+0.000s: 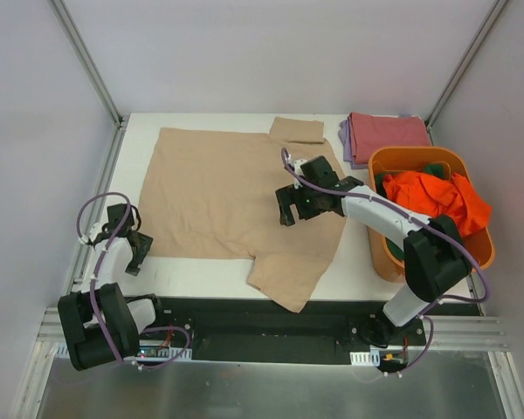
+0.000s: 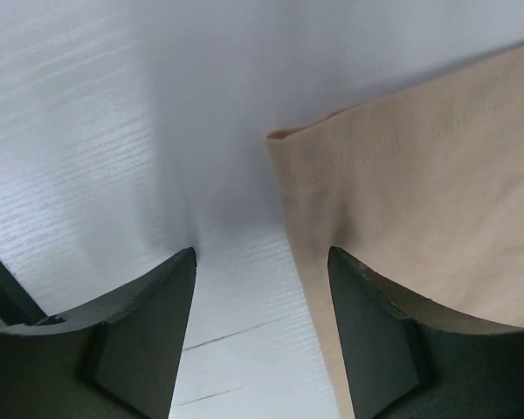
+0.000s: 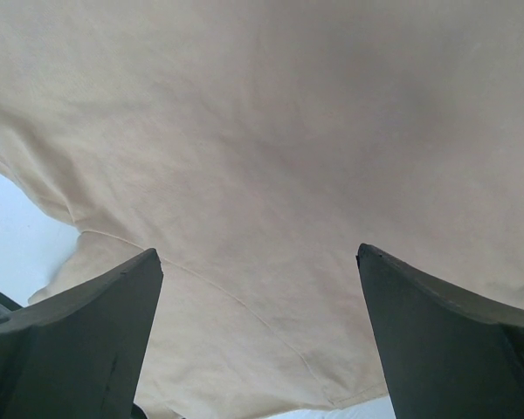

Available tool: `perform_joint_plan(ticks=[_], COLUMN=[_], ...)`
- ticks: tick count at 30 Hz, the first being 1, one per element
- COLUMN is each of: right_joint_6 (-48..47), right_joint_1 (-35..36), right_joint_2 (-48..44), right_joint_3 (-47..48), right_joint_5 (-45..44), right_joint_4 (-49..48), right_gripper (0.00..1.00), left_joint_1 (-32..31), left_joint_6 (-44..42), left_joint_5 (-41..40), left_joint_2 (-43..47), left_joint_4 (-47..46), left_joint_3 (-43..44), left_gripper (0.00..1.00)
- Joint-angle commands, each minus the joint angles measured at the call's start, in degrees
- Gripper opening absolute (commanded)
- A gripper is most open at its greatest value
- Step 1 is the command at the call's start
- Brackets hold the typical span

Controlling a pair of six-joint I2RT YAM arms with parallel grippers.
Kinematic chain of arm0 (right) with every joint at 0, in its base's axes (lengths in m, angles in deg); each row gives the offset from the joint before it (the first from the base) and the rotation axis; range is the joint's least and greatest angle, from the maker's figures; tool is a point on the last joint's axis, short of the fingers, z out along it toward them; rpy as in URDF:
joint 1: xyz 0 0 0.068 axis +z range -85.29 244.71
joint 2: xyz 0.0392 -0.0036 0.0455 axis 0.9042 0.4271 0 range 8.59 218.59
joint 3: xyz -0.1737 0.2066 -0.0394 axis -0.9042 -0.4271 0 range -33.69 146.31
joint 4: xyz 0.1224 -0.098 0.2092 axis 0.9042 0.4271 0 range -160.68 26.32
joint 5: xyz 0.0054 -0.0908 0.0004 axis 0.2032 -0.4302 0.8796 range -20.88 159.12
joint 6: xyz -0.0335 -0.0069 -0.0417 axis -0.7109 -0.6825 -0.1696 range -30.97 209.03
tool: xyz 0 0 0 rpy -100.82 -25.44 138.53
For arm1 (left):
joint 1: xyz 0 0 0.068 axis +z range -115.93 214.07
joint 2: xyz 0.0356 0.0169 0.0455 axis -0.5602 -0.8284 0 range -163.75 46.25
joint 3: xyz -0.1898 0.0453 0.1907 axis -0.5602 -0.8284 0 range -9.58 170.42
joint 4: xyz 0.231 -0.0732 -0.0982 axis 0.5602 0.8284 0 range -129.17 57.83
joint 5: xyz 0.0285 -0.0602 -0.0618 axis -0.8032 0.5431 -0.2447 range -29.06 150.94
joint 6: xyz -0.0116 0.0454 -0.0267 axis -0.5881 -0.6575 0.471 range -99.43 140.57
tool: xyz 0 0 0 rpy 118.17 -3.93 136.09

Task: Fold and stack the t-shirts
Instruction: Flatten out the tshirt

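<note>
A beige t-shirt (image 1: 218, 188) lies spread flat on the white table, one sleeve (image 1: 290, 272) reaching the near edge. My right gripper (image 1: 294, 212) hovers open above the shirt's right side; in the right wrist view the beige cloth (image 3: 271, 131) and a sleeve seam fill the space between the jaws. My left gripper (image 1: 129, 250) is open just off the shirt's near left corner (image 2: 284, 138); its right finger (image 2: 375, 332) overlaps the shirt's edge. A folded dusty red shirt on a lavender one (image 1: 382, 135) lies at the back right. Bright orange (image 1: 432, 196) and dark green shirts fill the tub.
The rigid orange plastic tub (image 1: 386, 253) stands at the table's right edge, close beside my right arm. Metal frame posts rise at the back corners. A black base strip runs along the near edge.
</note>
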Motion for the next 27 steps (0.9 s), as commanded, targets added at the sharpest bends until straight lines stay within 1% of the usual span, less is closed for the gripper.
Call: perform_joint_plan(ticks=[1,3,4,8,9,10,11,12,15,20,23,27], right_joint_6=[0.0,0.0,0.0,-0.1,-0.2,-0.3,-0.6,-0.8,-3.4,-6.3,-3.6,-0.1], right_joint_1=[0.0,0.1,0.1,0.1,0.0,0.0,0.2,0.2,1.4,6.3,8.9,13.0], right_joint_2=[-3.4,-3.4,-3.2,-3.3,-3.3,-3.5,-3.6,-3.6,-4.4,-6.2,-7.3,-10.2], right_joint_3=[-1.1,-1.2,-1.0,-1.0,-1.0,-1.1,-1.3,-1.3,-2.5,-4.2,-6.0,-10.2], right_joint_5=[0.8,0.9,1.0,0.9,0.4,0.3,0.0,0.0,0.0,-2.1,-4.0,-2.5], right_joint_4=[-2.5,-2.4,-2.2,-2.1,-2.1,-2.1,-2.0,-2.0,-1.9,0.6,2.9,2.8], right_gripper=[0.96,0.96,0.96,0.96,0.96,0.96,0.96,0.96,0.96,0.96,0.96,0.96], left_joint_1=[1.7,1.8,1.8,1.9,1.8,1.9,1.9,1.9,1.9,1.9,1.9,1.9], left_joint_6=[-1.3,-1.6,-1.6,-2.4,-2.5,-2.5,-2.5,-2.6,-4.2,-6.4,-7.3,-8.1], left_joint_5=[2.9,3.8,3.8,3.8,3.4,3.0,2.9,2.7,1.9,3.2,2.7,2.4], left_joint_2=[-4.3,-6.0,-6.6,-7.1,-6.8,-6.6,-6.5,-6.2,-5.6,-2.2,1.1,4.6], left_joint_4=[-5.4,-6.2,-6.3,-6.5,-6.5,-6.5,-6.5,-6.6,-6.9,-7.6,-8.3,-9.0], left_joint_3=[-0.5,-0.1,0.0,-0.4,-0.4,-0.5,-0.6,-0.6,-0.3,-0.2,-1.2,-2.1], left_gripper=[0.60,0.57,0.53,0.34,0.28,0.20,0.07,0.00,0.00,0.00,0.00,0.00])
